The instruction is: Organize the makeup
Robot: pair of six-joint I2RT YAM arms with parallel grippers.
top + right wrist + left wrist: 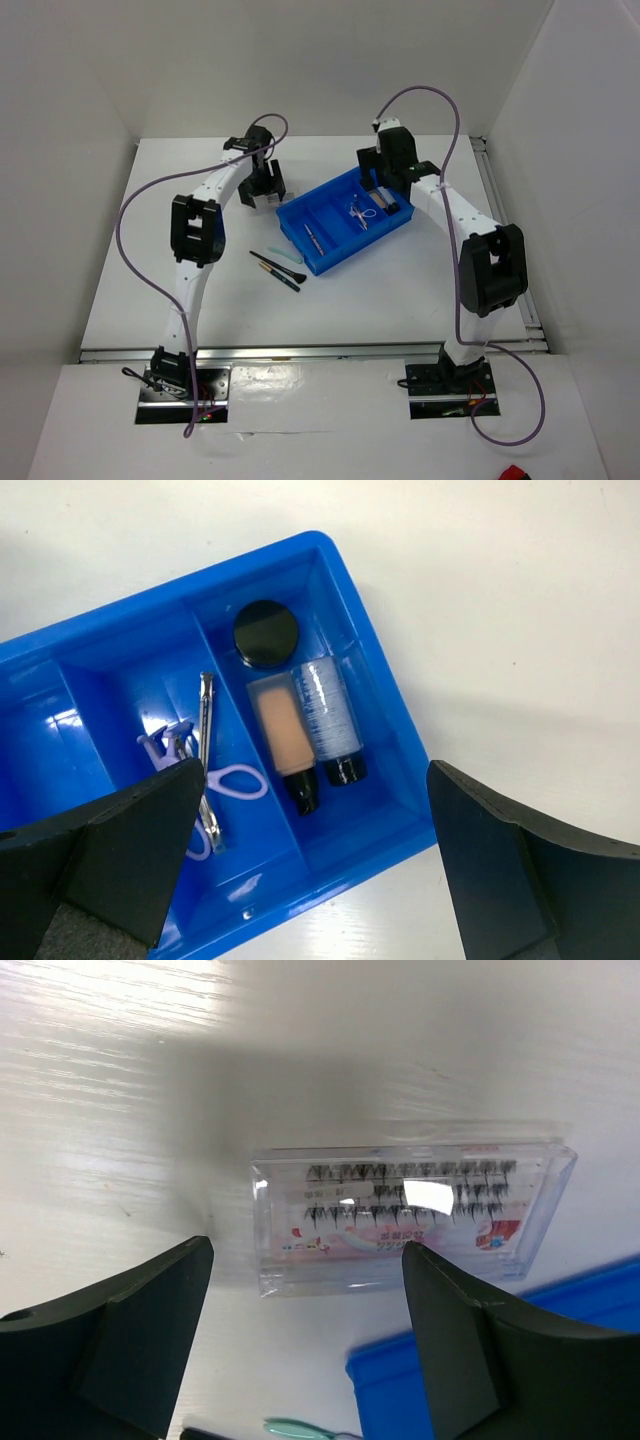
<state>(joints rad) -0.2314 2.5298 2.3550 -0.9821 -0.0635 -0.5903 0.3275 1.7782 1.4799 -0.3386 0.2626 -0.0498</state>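
Left gripper [308,1252] hangs spread wide over a clear, glossy lash case [410,1210] lying flat on the white table [120,1110]. The case's long axis runs across the gap, and glare blots part of its lid. Right gripper [315,772], equally spread, is above the blue tray [345,835]. There a beige tube [281,735] and a clear bottle [326,718] lie parallel, black caps pointing away from the black round jar [266,633]. One finger hides part of a purple-handled tool [238,780].
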